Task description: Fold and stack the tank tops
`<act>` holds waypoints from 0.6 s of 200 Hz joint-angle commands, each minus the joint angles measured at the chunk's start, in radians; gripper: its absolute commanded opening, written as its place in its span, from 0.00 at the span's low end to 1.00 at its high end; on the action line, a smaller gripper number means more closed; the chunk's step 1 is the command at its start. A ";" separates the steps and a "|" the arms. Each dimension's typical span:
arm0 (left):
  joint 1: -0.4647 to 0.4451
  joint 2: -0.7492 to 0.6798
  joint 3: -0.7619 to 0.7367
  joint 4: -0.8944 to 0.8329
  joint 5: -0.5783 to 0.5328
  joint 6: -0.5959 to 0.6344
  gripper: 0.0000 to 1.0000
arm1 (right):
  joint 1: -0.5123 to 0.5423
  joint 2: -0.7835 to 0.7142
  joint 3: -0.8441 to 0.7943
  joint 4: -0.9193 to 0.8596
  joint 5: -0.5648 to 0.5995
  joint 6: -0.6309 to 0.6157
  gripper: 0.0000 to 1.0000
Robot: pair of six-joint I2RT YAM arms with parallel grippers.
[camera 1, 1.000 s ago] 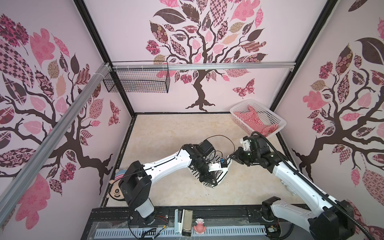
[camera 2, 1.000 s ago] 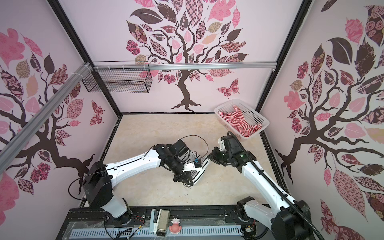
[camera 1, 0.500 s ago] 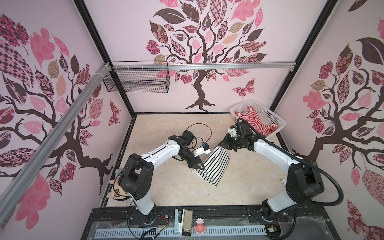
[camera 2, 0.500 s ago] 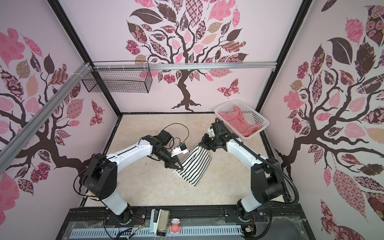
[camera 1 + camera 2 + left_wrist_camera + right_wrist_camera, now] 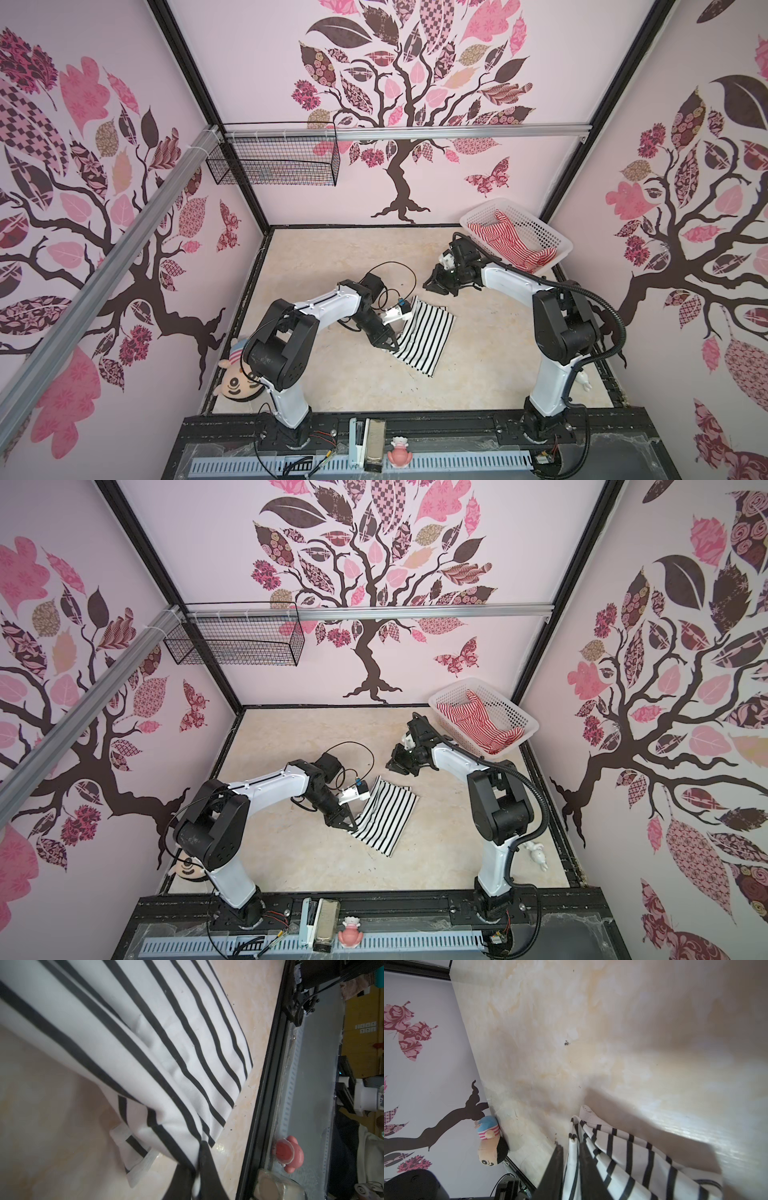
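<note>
Black-and-white tank top [image 5: 424, 332] lay folded on table [image 5: 332, 257]; left gripper [image 5: 388, 347] pinched its edge, presumably settling the fold; right gripper's [image 5: 431, 286] state we could not tell; red-and-white tank top [image 5: 498, 237] sat in basket [image 5: 536, 226].

Black-and-white striped tank top [image 5: 424, 334], red-and-white striped tank top [image 5: 505, 241], white basket [image 5: 544, 235], marbled beige tabletop [image 5: 328, 257].

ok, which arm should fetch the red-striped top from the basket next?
Right. The right gripper hangs near the basket holding the red-and-white top; the left gripper is at the black-and-white top, farther off.
</note>
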 commanded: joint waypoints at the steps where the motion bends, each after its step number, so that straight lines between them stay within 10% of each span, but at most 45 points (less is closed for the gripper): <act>1: 0.021 0.008 -0.015 0.033 -0.070 -0.045 0.23 | 0.024 -0.006 0.028 -0.009 0.010 -0.015 0.29; 57: 0.056 -0.099 -0.045 0.126 -0.369 -0.182 0.32 | 0.101 -0.112 -0.063 -0.020 0.089 -0.032 0.25; 120: -0.023 -0.137 -0.022 0.057 -0.167 -0.129 0.31 | 0.112 -0.035 -0.076 0.028 0.066 -0.011 0.11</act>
